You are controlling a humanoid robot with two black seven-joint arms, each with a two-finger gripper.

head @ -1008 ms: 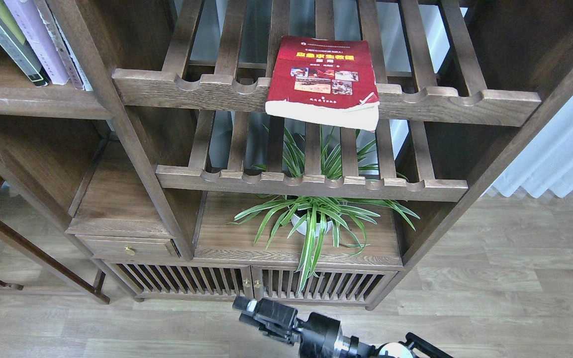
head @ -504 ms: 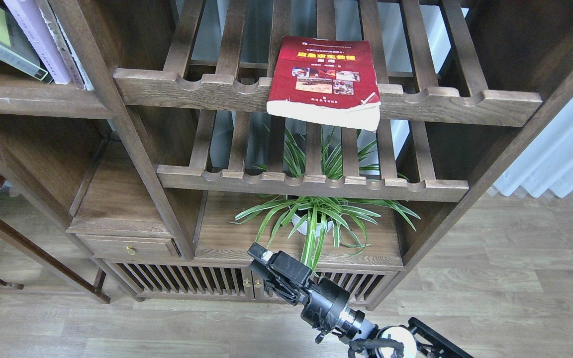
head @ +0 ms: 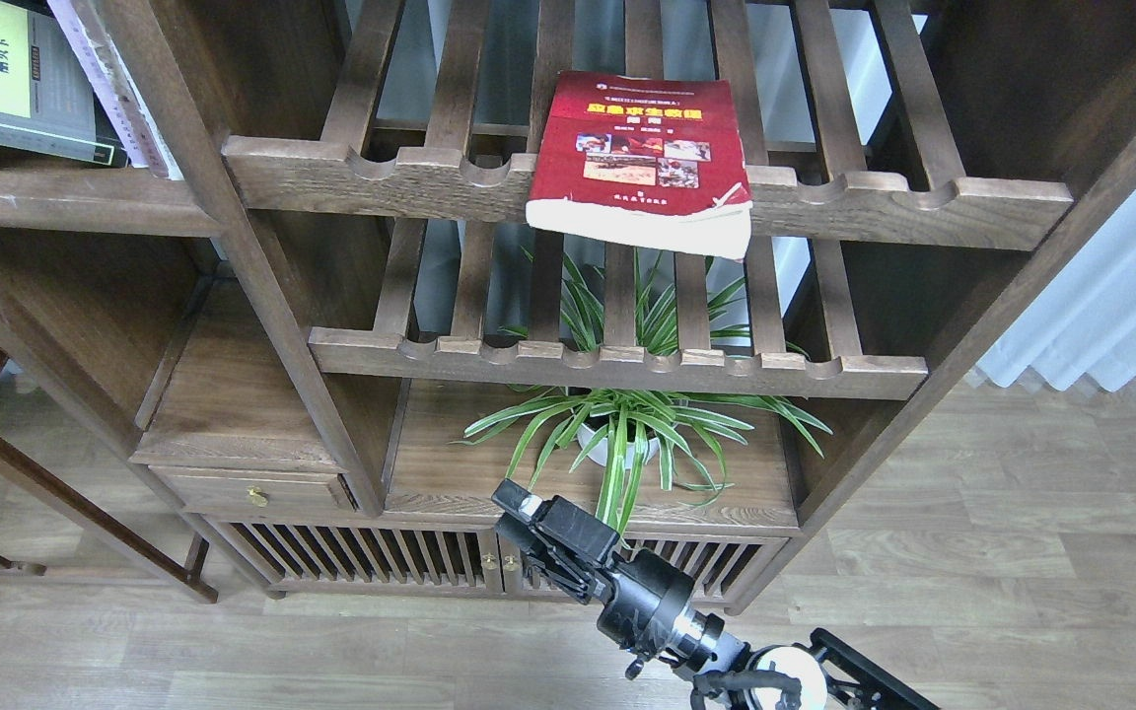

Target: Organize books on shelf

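The thick red book (head: 642, 148) with a yellow title lies flat on the upper slatted rack, its page edge hanging over the notched front rail. At the top left, the black-bordered book with a yellow-green panel (head: 6, 79) lies tilted with its cover facing up on the solid shelf (head: 65, 197). The white and lavender book (head: 105, 84) leans next to it against the post. My right gripper (head: 512, 515) hangs low in front of the cabinet doors, far below all the books; its fingers cannot be told apart. It holds nothing that I can see. My left gripper is out of view.
A spider plant in a white pot (head: 617, 434) stands on the lower board under the second slatted rack (head: 617, 370). A small drawer (head: 252, 488) and slatted cabinet doors (head: 371, 557) are below. A white curtain (head: 1110, 296) hangs at the right.
My right arm rose from the bottom edge up to the cabinet doors, then held still. The black-bordered book tipped over from upright and shows its cover; the lavender book leans further.
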